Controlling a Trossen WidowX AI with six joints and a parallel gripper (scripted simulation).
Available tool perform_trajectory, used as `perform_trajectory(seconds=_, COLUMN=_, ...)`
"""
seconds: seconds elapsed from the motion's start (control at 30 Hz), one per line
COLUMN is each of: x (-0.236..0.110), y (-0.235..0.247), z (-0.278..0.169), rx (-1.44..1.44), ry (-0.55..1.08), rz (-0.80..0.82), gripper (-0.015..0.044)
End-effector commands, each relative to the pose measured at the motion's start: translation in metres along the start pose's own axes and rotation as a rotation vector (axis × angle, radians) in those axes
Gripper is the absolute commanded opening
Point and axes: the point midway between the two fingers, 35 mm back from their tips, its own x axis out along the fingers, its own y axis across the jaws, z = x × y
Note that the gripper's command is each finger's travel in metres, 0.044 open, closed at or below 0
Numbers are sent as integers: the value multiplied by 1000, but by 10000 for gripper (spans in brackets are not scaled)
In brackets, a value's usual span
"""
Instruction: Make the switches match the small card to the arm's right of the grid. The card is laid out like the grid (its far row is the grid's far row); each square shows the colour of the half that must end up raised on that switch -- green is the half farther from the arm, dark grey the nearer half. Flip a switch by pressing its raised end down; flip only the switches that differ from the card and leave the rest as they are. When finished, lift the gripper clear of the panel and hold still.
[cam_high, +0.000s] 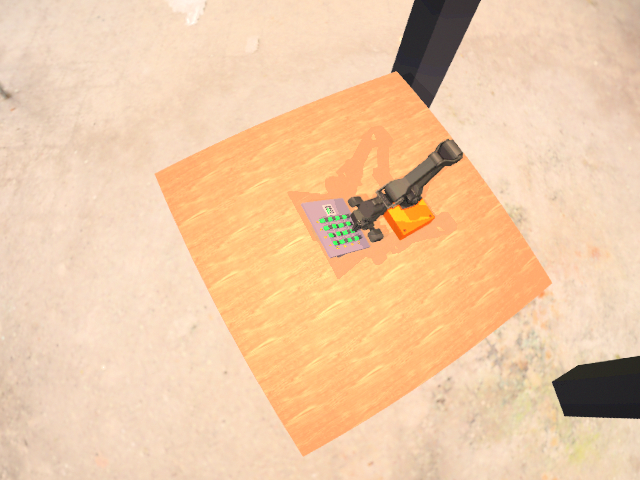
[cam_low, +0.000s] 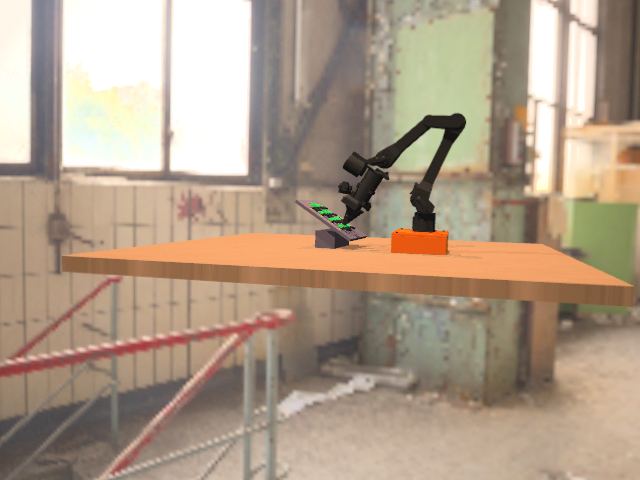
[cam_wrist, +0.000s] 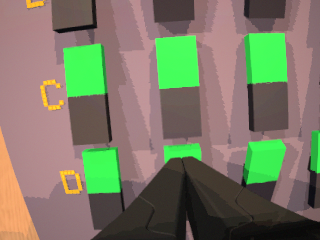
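Note:
The purple switch panel (cam_high: 316, 217) (cam_low: 325, 238) stands tilted on the table, with a grid of green and dark grey rocker switches. The small card (cam_high: 328, 209) lies on the panel's edge; its squares are too small to read. My gripper (cam_high: 352, 223) (cam_low: 347, 221) (cam_wrist: 182, 168) is shut and empty. In the wrist view its tips rest at the green half of the second switch in row D (cam_wrist: 172, 151). The row D letter (cam_wrist: 70, 182) and the row C letter (cam_wrist: 51, 95) show at the left. The third switch in row D (cam_wrist: 263, 160) looks tilted.
The arm's orange base (cam_high: 410, 217) (cam_low: 418, 241) stands right beside the panel on the wooden table (cam_high: 310, 335) (cam_low: 310, 268). Two dark posts (cam_high: 431, 41) (cam_high: 599, 387) stand off the table's edges.

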Motion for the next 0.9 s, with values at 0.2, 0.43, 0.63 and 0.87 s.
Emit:
perform_trajectory(seconds=0.2, x=2, y=-1, z=0, rx=3, ry=0, rz=-3, gripper=0)
perform_trajectory(seconds=0.43, x=-40, y=0, z=1, rx=2, ry=-15, rz=-2, gripper=0)
perform_trajectory(seconds=0.63, x=-63, y=0, z=-3, rx=3, ry=-23, rz=-3, gripper=0)
perform_trajectory(seconds=0.87, x=-63, y=-29, z=-3, rx=1, ry=-22, rz=-6, gripper=0)
